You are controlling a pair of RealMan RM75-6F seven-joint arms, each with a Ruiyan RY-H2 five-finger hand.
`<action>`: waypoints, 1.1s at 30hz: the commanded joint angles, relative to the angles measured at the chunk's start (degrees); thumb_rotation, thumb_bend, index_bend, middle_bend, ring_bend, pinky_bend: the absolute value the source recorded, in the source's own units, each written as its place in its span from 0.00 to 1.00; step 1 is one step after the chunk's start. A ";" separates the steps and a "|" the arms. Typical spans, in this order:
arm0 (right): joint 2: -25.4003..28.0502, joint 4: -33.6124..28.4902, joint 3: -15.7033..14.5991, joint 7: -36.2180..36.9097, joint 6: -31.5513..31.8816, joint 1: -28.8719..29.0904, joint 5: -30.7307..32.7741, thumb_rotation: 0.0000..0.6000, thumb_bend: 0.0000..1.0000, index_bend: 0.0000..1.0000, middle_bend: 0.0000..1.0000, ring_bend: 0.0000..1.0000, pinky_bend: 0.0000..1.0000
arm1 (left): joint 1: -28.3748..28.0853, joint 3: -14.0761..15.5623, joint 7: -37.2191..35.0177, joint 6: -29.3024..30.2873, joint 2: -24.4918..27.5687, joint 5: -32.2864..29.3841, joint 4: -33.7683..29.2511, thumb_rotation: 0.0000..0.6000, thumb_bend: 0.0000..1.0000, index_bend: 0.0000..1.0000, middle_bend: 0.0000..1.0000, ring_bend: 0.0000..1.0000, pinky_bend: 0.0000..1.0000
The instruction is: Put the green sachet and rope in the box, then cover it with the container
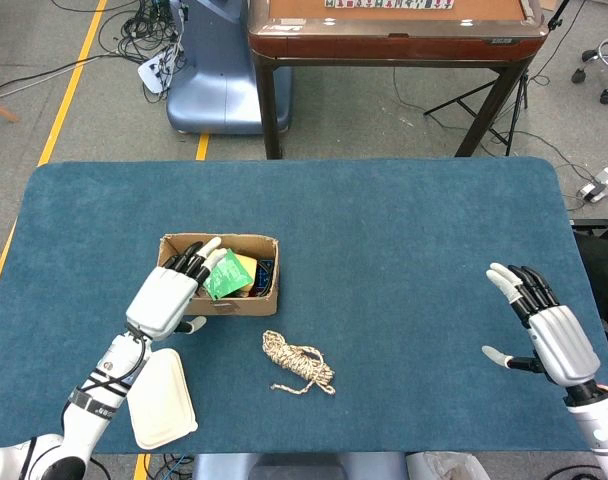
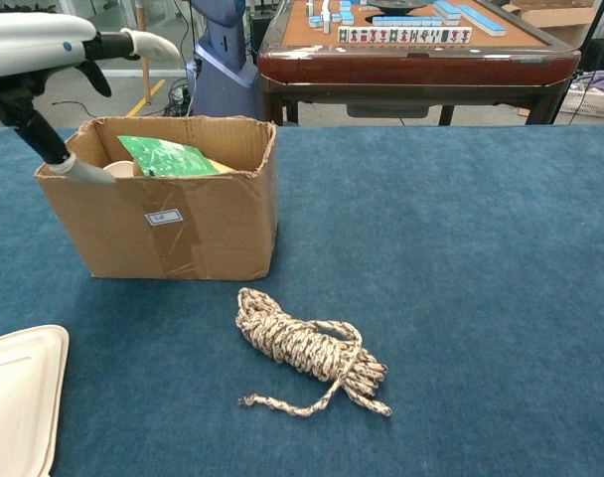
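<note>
At far left on the blue table point(image 1: 404, 230), the white container point(image 1: 161, 398) lies flat, not yet used as a cover. Just above it my left hand point(image 1: 164, 297) hangs spread and empty at the cardboard box point(image 2: 173, 224), where the green sachet point(image 2: 168, 156) now lies on the contents. By my reckoning one item is in. To the right of the box, the rope point(image 2: 312, 350) sits coiled in the open, unobstructed. At far right, my right hand point(image 1: 544, 325) hovers, fingers apart, holding nothing.
</note>
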 commanded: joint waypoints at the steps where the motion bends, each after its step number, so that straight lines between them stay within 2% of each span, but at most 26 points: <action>1: 0.01 0.01 0.02 0.02 0.08 -0.03 0.01 1.00 0.00 0.03 0.05 0.00 0.04 | 2.34 3.02 0.72 1.38 1.91 3.91 -1.78 1.00 0.12 0.01 0.00 0.00 0.20; 9: -0.01 -0.06 0.13 -0.12 0.27 -0.14 0.18 1.00 0.00 0.03 0.05 0.00 0.04 | 8.30 9.42 -2.45 5.13 5.38 16.69 -2.31 1.00 0.12 0.09 0.00 0.00 0.20; 17: -0.10 -0.11 0.12 -0.38 0.13 -0.15 0.29 1.00 0.00 0.03 0.05 0.00 0.04 | 13.52 13.87 -4.92 8.41 7.67 26.13 -0.56 1.00 0.12 0.11 0.00 0.00 0.20; 26: -0.13 -0.11 0.15 -0.47 0.20 -0.24 0.37 1.00 0.00 0.03 0.05 0.00 0.04 | 17.41 16.92 -5.41 9.10 8.12 32.73 3.47 1.00 0.12 0.13 0.00 0.00 0.22; 33: -0.02 -0.20 0.25 -0.45 0.41 -0.38 0.56 1.00 0.00 0.03 0.05 0.00 0.04 | 18.32 17.27 -5.68 7.74 7.27 35.93 5.20 1.00 0.12 0.13 0.00 0.01 0.24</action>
